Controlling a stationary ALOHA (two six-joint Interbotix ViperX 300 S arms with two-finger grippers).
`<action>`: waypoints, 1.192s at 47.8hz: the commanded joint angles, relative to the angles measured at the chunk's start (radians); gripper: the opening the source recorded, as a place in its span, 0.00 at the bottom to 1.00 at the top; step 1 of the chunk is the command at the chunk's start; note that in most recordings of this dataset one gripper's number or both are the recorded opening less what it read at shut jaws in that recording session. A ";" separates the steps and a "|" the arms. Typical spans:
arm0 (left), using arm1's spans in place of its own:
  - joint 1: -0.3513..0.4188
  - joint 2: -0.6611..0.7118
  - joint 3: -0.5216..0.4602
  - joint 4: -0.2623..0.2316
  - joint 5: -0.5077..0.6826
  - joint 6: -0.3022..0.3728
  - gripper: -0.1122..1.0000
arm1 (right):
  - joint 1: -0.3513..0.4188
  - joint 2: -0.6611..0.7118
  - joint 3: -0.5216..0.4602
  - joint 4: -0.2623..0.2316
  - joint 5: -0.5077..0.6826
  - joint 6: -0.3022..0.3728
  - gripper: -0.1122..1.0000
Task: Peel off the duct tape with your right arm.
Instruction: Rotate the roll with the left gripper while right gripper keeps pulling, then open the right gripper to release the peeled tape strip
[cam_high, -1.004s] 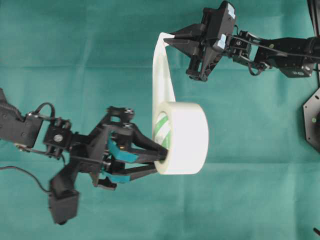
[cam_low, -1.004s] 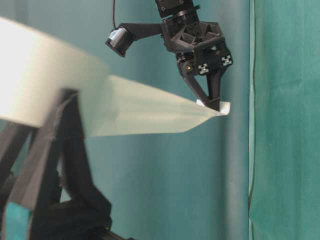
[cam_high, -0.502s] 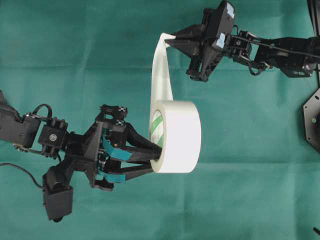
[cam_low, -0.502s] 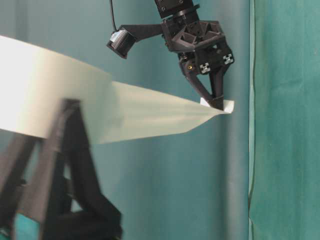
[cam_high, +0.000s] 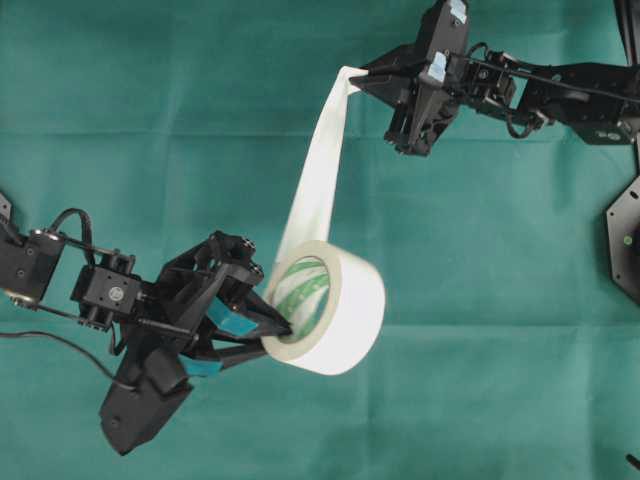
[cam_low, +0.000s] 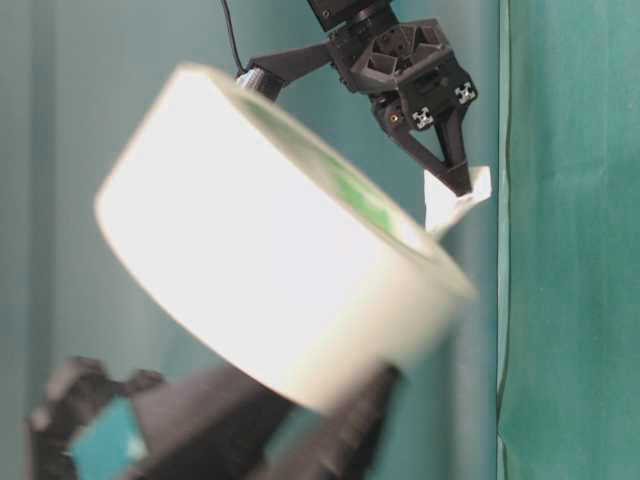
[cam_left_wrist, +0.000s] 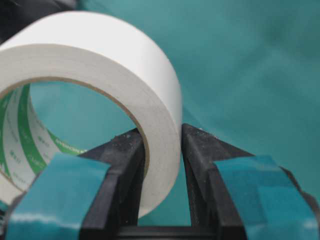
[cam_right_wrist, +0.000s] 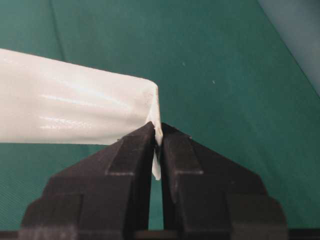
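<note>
Between the pointed fingers of the right claw (cam_right_wrist: 156, 137) sat the loose strip (cam_high: 318, 170) of the duct tape (cam_high: 335, 310) — pinched tight. Down from that claw the strip ran to the tilted roll, whose wall the left claw (cam_left_wrist: 162, 150) clamped — above the green desk (cam_high: 150, 120).

Black arms, left end effector (cam_high: 272, 331) teal-padded lattice fingers, right end effector (cam_high: 362, 77) solid pointed fingers

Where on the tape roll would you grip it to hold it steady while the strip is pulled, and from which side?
Grip the duct tape across its wall, one finger inside the open core and one outside, coming from the open face, as the left gripper does; the wall is thin and flat.
</note>
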 joint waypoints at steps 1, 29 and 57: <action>-0.051 -0.025 -0.060 -0.008 0.114 -0.025 0.29 | -0.049 -0.023 -0.009 0.006 0.012 0.000 0.02; -0.034 0.123 -0.193 -0.014 0.568 -0.067 0.29 | -0.043 -0.021 -0.008 0.005 0.014 0.002 0.02; 0.002 0.135 -0.198 -0.012 0.572 -0.083 0.29 | -0.041 -0.021 0.002 -0.018 0.002 -0.003 0.02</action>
